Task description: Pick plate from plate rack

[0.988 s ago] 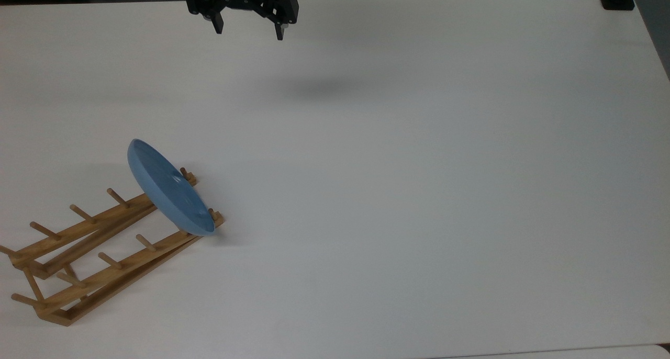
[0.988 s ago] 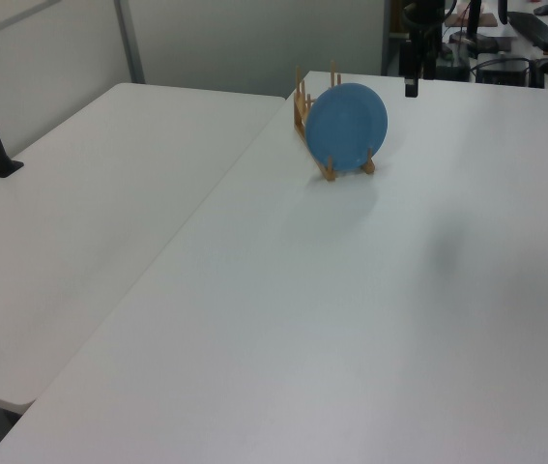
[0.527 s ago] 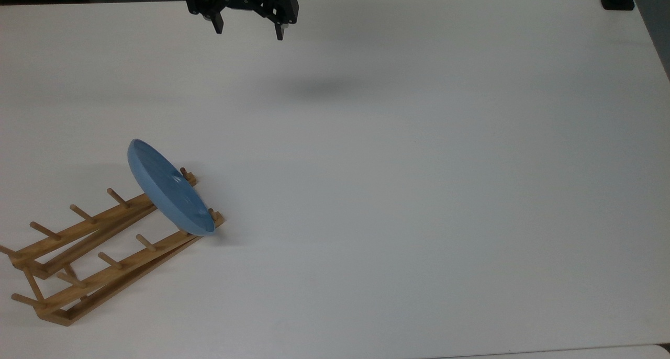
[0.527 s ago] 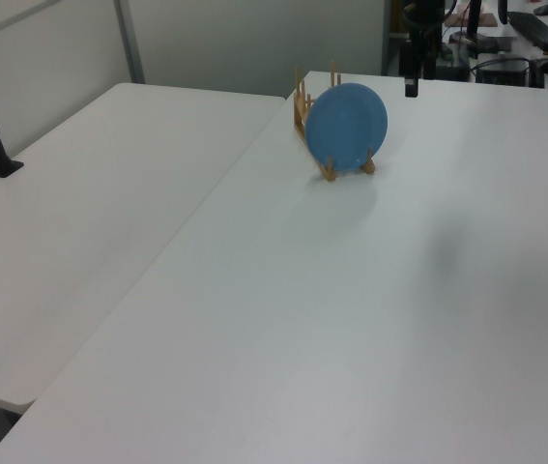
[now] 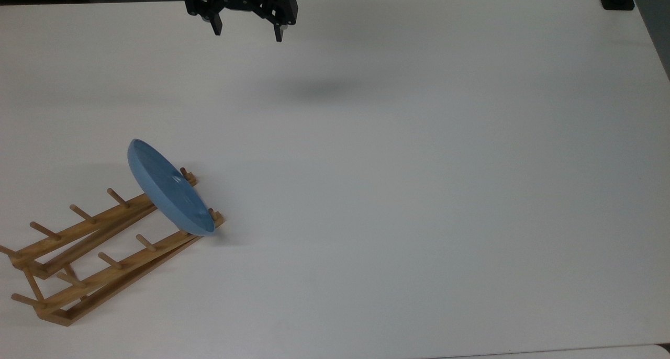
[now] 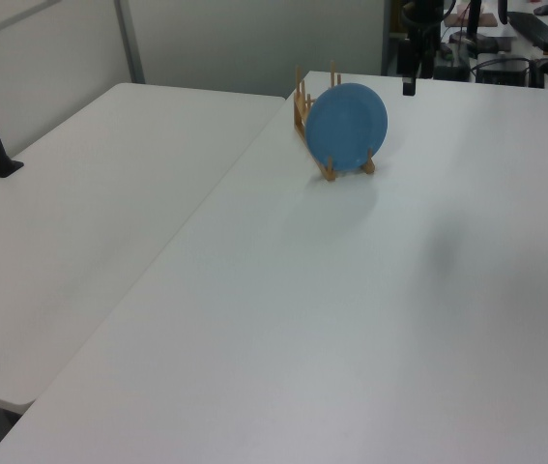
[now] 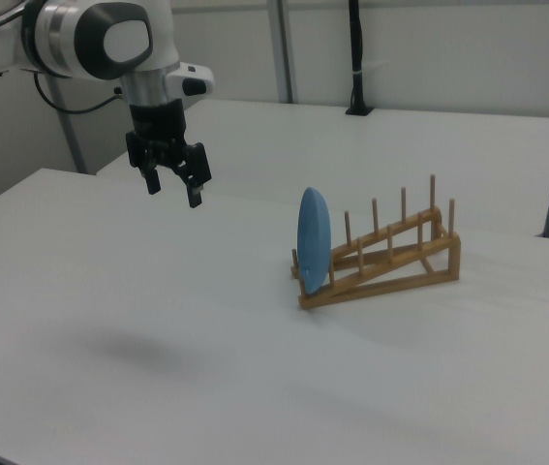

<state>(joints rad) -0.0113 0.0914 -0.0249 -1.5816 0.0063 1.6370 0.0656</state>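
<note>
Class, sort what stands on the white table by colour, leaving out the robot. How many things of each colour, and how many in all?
Light blue: 1, the plate, standing on edge in the end slot of the rack.
Light-brown wood: 1, the plate rack.
Total: 2.

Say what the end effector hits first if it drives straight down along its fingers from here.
Likely bare table. The end effector hangs open, fingers pointing down, and its shadow falls on empty white surface. The plate and plate rack sit well off to the right view's right, outside that line.
</note>
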